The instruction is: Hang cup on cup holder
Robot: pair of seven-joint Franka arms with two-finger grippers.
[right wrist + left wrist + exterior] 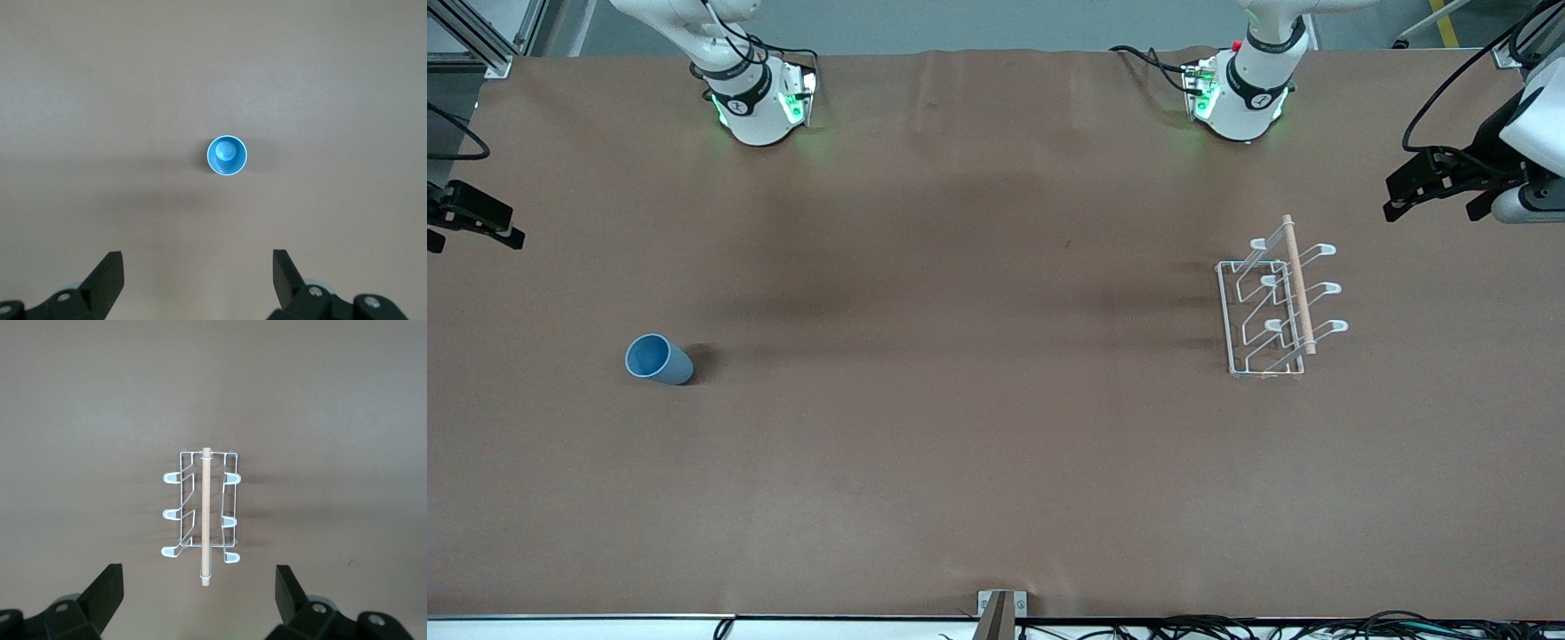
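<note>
The table (978,427) is covered edge to edge in brown sheeting, creased lightly near the top of the front frame; grey floor shows above it and cables (1316,622) run along the bottom edge. The two arm bases stand at the top of the frame, green-lit. The cup holder (1276,307), a white wire rack with a wooden rod, stands upright at right of centre, prongs bare. The cup (658,359) stands upright and empty at lower left, mouth up, toward the right arm's end. The left gripper (1427,191) hangs at the right edge, fingers spread, holding nothing, apart from the rack. The right gripper (467,222) hangs at the left edge, spread and empty, well apart from the cup.
</note>
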